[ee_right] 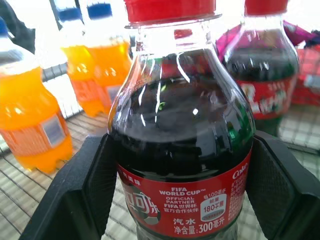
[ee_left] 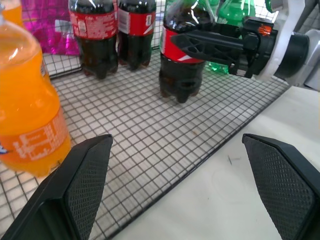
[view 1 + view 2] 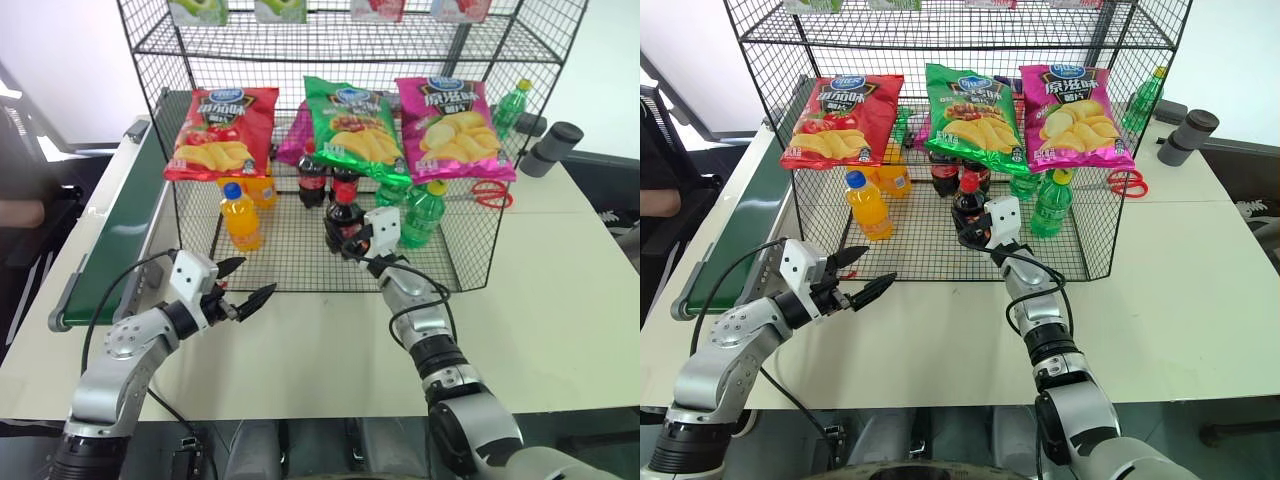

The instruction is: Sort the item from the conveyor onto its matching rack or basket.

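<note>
1. We see our right gripper [image 3: 352, 243] pinching the cola bottle [image 3: 343, 219]: its two black fingers [image 1: 82, 190] press on either side of the red label, and the red cap sits above them.
2. The bottle stands upright on the wire floor of the bottom tier of the black wire rack [image 3: 300, 262], toward the front edge and about midway across.
3. Just behind it stand two more cola bottles [image 3: 313, 180], side by side with red labels.
4. To its right stand green bottles [image 3: 422, 213]; to its left, well apart, stands an orange drink bottle [image 3: 241, 216] with a blue cap, and a second orange bottle [image 3: 262, 186] further back.
5. Above these bottles three chip bags hang on the front of the rack: a red one [image 3: 222, 132], a green one [image 3: 352, 125] and a pink one [image 3: 452, 128].
6. Our left gripper [image 3: 242, 298] hovers over the white table [image 3: 560, 300] just in front of the rack's left part, fingers [image 2: 75, 187] spread wide with nothing between them, pointing toward the held bottle.
7. The dark-green conveyor [image 3: 115, 250] runs along the table's left edge, beside the rack.
8. Right of the rack, red-handled scissors [image 3: 490, 193] lie on the table; another green bottle [image 3: 511, 103] stands at the back, next to a grey cylinder [image 3: 553, 148].
</note>
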